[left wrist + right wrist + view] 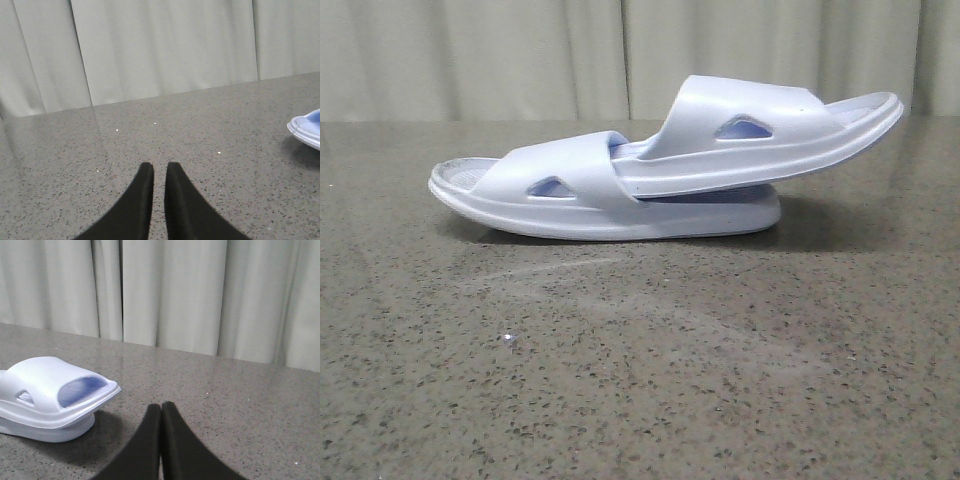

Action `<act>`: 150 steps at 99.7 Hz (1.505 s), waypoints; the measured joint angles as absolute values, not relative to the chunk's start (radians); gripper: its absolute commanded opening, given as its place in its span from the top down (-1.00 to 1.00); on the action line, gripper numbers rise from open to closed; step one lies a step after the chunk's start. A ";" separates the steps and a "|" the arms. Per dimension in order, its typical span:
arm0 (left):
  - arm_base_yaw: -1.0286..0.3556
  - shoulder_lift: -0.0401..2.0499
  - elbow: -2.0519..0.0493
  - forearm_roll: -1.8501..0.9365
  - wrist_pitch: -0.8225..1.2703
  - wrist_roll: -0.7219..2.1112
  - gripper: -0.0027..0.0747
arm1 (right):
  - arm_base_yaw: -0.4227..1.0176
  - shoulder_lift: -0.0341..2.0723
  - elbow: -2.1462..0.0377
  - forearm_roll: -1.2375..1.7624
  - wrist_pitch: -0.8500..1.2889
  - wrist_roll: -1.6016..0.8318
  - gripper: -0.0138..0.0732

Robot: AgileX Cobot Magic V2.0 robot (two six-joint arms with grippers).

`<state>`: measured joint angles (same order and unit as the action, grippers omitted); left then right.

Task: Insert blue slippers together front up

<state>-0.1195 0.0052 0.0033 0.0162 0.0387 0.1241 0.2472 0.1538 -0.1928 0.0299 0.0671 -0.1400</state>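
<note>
Two pale blue slippers lie nested at the middle of the table in the front view. The lower slipper (582, 218) rests flat with one end to the left. The upper slipper (760, 150) is pushed under the lower one's strap and tilts up to the right. Neither gripper shows in the front view. My left gripper (159, 165) has its fingers almost together and empty, over bare table, with a slipper end (307, 129) far off to the side. My right gripper (161, 405) is shut and empty, beside the raised end of the upper slipper (45, 385).
The table (640, 380) is dark speckled stone. A pale curtain (520, 50) hangs along its far edge. No other objects show.
</note>
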 measured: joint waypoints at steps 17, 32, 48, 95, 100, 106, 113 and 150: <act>-0.120 0.005 0.003 0.016 0.039 0.124 0.89 | 0.247 0.091 -0.090 0.028 0.011 -0.140 0.93; -0.120 0.005 0.003 0.016 0.039 0.124 0.89 | 0.220 0.056 -0.038 0.024 0.000 -0.124 0.93; -0.120 0.005 0.003 0.016 0.039 0.124 0.89 | 0.152 0.048 0.005 0.022 -0.008 -0.095 0.93; -0.120 0.005 0.003 0.016 0.039 0.124 0.89 | 0.100 0.045 0.010 -0.009 -0.041 -0.048 0.93; -0.120 0.005 0.003 0.016 0.039 0.124 0.89 | 0.100 0.045 0.010 -0.011 -0.041 -0.048 0.93; -0.120 0.005 0.003 0.016 0.039 0.124 0.89 | 0.100 0.045 0.010 -0.011 -0.041 -0.047 0.93; -0.120 0.005 0.003 0.016 0.039 0.124 0.89 | 0.100 0.045 0.010 -0.014 -0.041 -0.047 0.93; -0.120 0.005 0.003 0.016 0.039 0.124 0.89 | 0.100 0.045 0.010 -0.014 -0.041 -0.043 0.93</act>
<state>-0.1195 0.0052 0.0033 0.0162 0.0387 0.1241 0.1005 0.0453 0.0095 -0.0135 -0.0409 -0.0427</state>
